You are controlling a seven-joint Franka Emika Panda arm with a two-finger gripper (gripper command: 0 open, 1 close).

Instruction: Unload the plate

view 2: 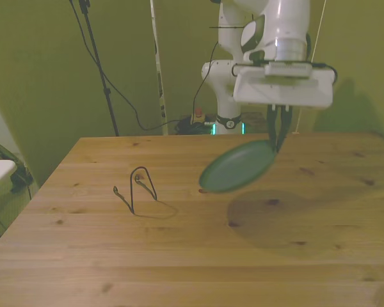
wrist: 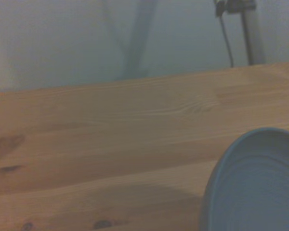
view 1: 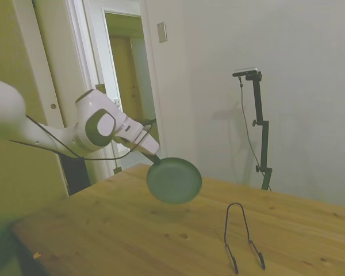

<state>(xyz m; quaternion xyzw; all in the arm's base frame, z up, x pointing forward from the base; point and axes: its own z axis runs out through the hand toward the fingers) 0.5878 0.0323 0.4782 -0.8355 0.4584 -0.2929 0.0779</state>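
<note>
The gripper is clamped on the rim of the dark green plate, holding it tilted in the air above the wooden worktop, clear of the surface. The thin black wire stand sits empty on the worktop, well apart toward the front view's left.
</note>
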